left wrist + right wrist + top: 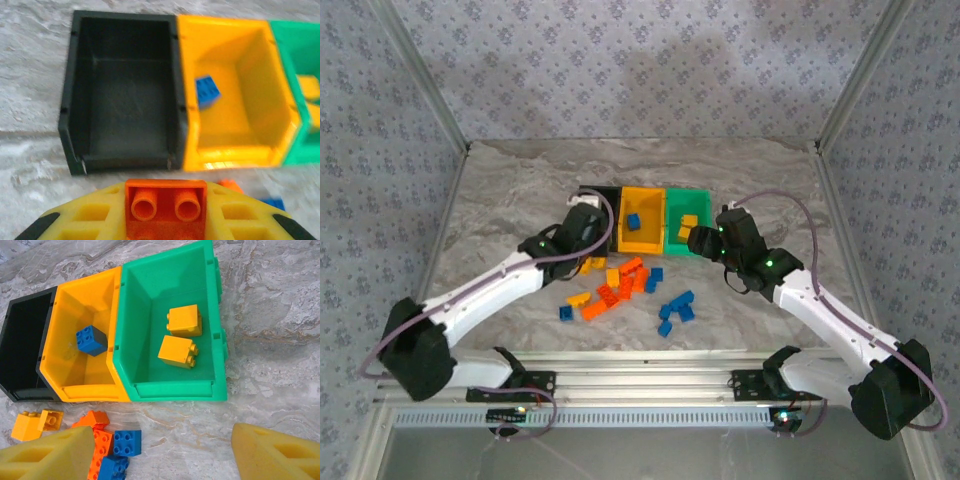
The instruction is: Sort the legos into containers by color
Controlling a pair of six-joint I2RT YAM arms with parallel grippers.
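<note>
On the left, the left gripper (166, 220) is seen clenched on a red-orange brick (166, 202), two hollow studs turned to the wrist camera, just short of the black bin (67, 115), in which nothing can be made out. Next in the row, one blue brick (206, 91) lies in the yellow-orange bin (235, 159), and two yellow bricks (184, 320) lie in the green bin (175, 390). The loose bricks (620, 285) are scattered on the table (520, 180) in front of the bins. On the right, the right gripper (162, 455) is spread wide with nothing between its fingers, just before the green bin.

The bricks are judged light, rigid and smooth-walled, so a slack pinch may let one twist or slip; they are best taken across two flat opposite sides, clear of the studs.

The lower part of the held brick is cut off by the frame edge, and from above the black bin is partly covered by the left wrist
</note>
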